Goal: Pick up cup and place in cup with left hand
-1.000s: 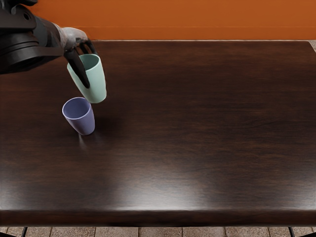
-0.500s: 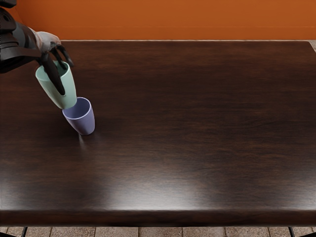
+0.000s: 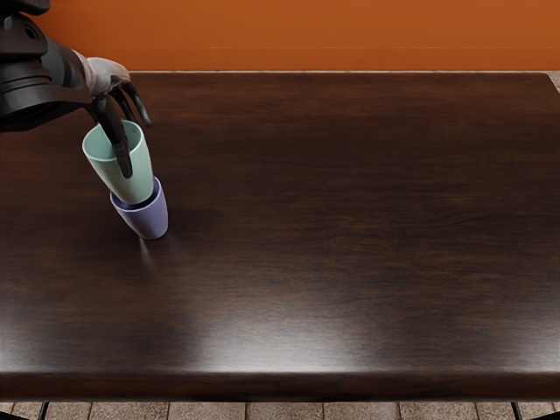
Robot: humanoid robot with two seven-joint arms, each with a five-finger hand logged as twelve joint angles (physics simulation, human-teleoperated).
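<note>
Green cup (image 3: 136, 185) in my left hand (image 3: 108, 80), fingers closed on its wall near the rim. It is off the tabletop (image 3: 350, 227), its base over or just inside the mouth of the purple cup (image 3: 152, 220); from this angle I can't tell which. Pick-up done, lining-up nearly so, by my reading. Left to do: lower it until it seats, then let go. I'd watch for the rims catching and the lower cup tipping.

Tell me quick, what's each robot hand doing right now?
Left robot hand: closed on the pale green cup.
Right robot hand: out of view, can't tell.
</note>
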